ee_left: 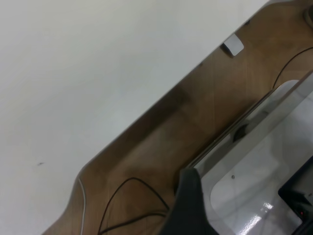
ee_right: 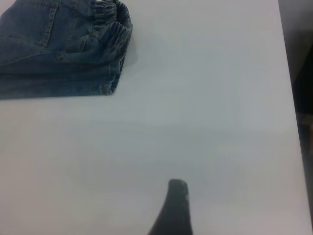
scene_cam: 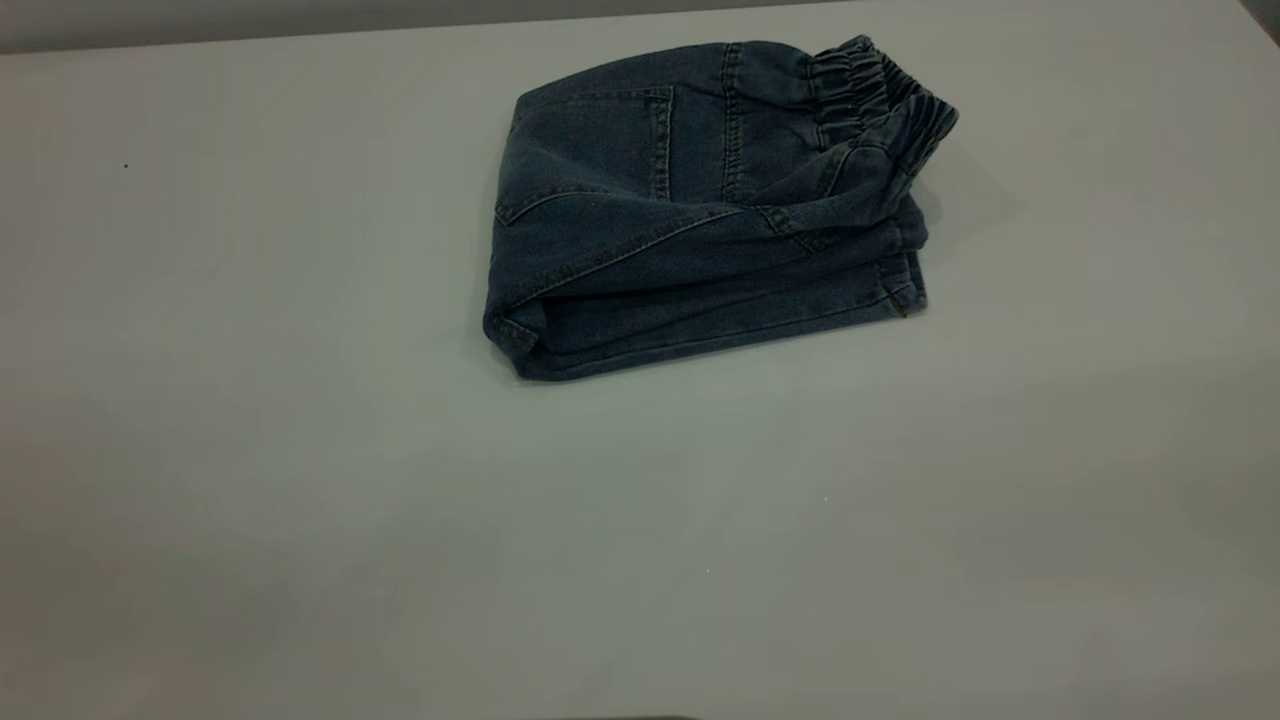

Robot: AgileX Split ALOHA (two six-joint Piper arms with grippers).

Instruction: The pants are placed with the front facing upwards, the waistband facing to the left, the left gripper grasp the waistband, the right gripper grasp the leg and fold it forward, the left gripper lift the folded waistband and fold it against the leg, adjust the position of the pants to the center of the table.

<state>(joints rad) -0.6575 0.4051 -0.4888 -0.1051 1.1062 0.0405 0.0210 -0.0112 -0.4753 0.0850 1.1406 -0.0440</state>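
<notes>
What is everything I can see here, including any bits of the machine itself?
Folded blue denim pants: one, dark blue, far middle of the table, slightly right of centre.
Gathered elastic waistband: one, dark blue, at the bundle's far right end, on top.
Large pale grey table: one, pale grey, under everything.
Brown wooden floor with thin black cables: seen beyond the table edge in the left wrist view.
Left pincer: one black fingertip visible, off the table edge.
Right pincer: one black fingertip visible, above bare table, apart from the pants.

Left hand (ee_left: pixel 188 208): black pointed finger. Right hand (ee_right: pixel 173 210): black, plain tip.
</notes>
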